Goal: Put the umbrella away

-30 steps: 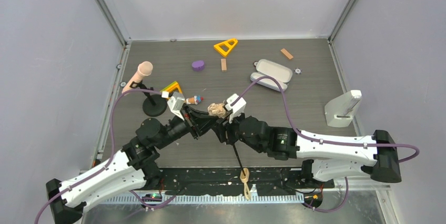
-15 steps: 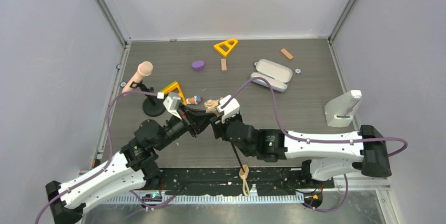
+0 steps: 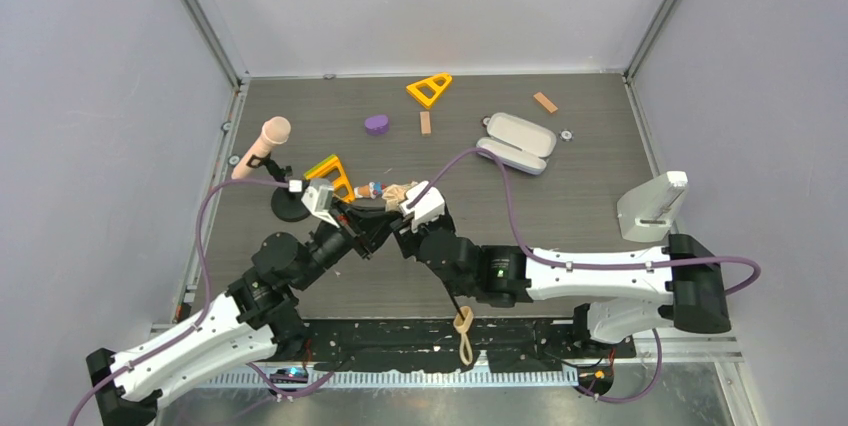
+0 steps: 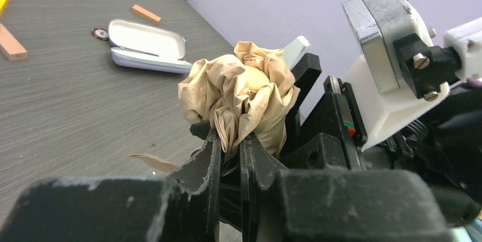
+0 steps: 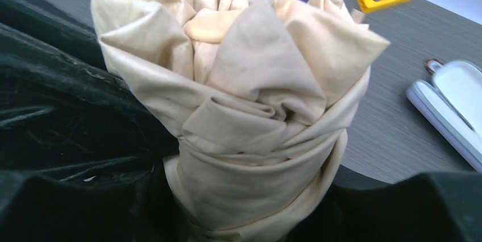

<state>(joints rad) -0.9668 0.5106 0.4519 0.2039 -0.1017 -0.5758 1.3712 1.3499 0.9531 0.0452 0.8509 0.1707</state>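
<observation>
Left pincer (image 4: 230, 140): nipped together on a fold of the canopy.
Pale beige-peach folding umbrella (image 3: 400, 193): canopy bunched between both arms, mid grey surface (image 3: 580, 196); thin black shaft (image 3: 452, 298) runs back to the tan handle (image 3: 464, 326) at the near edge.
Right pincer (image 5: 244, 196): clasped round the fabric bundle.
Progress: canopy gathered; by my judgement, not yet strapped or stowed.
Views: only the top view shows shaft and handle; the wrist views show the grips.

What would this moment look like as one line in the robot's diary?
left pincer: clamped on umbrella fabric | right pincer: closed around bunched canopy | wrist loop: at near edge
</observation>
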